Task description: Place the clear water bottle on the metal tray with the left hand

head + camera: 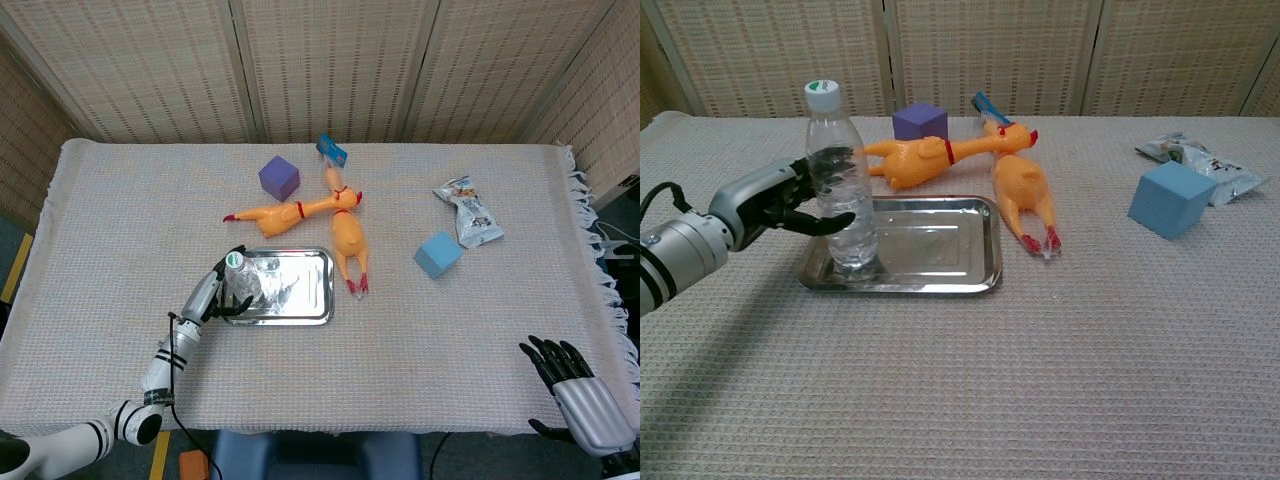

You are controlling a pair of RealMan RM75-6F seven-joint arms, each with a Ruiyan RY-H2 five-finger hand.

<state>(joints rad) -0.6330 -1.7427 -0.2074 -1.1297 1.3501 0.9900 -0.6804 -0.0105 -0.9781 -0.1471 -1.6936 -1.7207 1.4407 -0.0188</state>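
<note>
The clear water bottle (841,195) with a white and green cap stands at the left end of the metal tray (935,250), leaning slightly to the left. My left hand (780,200) reaches in from the left, its fingers and thumb wrapped around the bottle's middle. The head view shows the bottle (241,281) from above on the tray (300,292), with the left hand (209,296) beside it. My right hand (578,387) hovers over the table's front right corner, fingers spread and holding nothing.
Two orange rubber chickens (345,238) lie just behind and to the right of the tray. Behind them are a purple cube (279,178) and a small blue item (332,150). A blue cube (438,254) and a snack packet (470,216) lie to the right.
</note>
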